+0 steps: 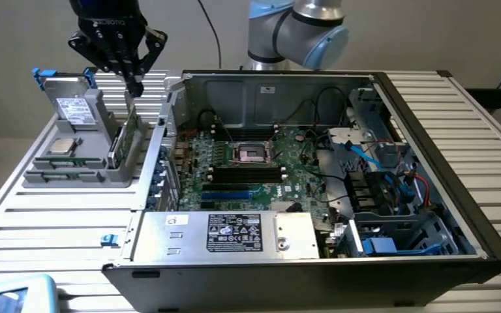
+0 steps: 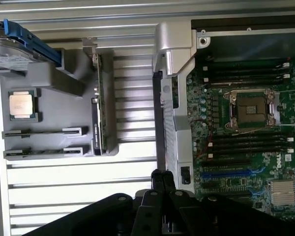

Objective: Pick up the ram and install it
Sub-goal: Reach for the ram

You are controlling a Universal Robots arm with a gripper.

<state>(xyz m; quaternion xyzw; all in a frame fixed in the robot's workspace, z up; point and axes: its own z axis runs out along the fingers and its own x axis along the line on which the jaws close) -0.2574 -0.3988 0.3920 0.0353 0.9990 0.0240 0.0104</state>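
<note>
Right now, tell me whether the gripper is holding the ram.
No: the gripper is shut with nothing between its jaws, up in the air near the gray holder.

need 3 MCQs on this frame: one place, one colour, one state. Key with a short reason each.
1. Where is the ram?
A) in the grey holder beside the case
B) inside the case
C) in the gripper

2. What colour is the drive bracket in the holder?
A) red
B) yellow
C) blue

3. What state is the gripper in?
A) shut, holding nothing
B) wide open
C) shut on the ram

Key:
1 A: the ram stands on edge in a slot of the holder, outside the case.
2 C: the bracket on the drive is plainly blue.
3 A: the fingers are together with nothing between them.
</note>
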